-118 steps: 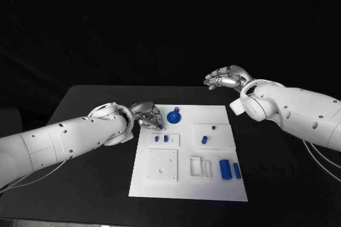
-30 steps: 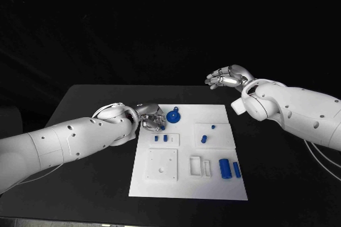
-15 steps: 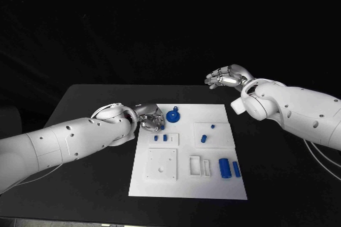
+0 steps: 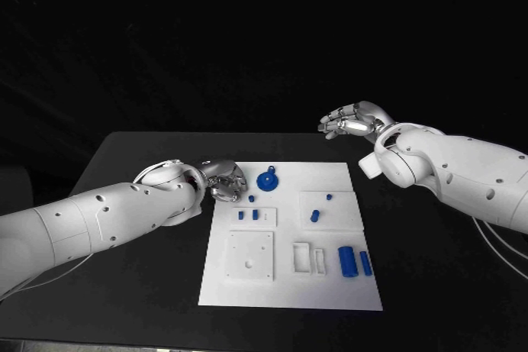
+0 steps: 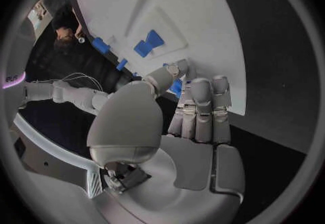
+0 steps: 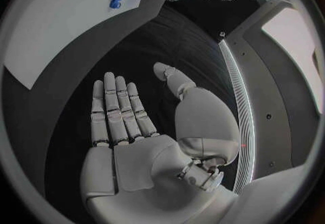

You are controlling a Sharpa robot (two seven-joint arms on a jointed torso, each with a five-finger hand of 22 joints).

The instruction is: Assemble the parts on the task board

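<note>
Black table [image 4: 143,150] carries the white task board [image 4: 291,287], where the left hand [image 4: 226,182] opens beside a small blue part [image 4: 252,198] at the far-left corner, while the right hand [image 4: 350,121] waits spread behind.

Black table [image 4: 143,150], matte top, 1 unit, near and far edges in view. Backdrop beyond the far edge: uniformly black, no walls or windows discernible. Floor around the table dark.
</note>
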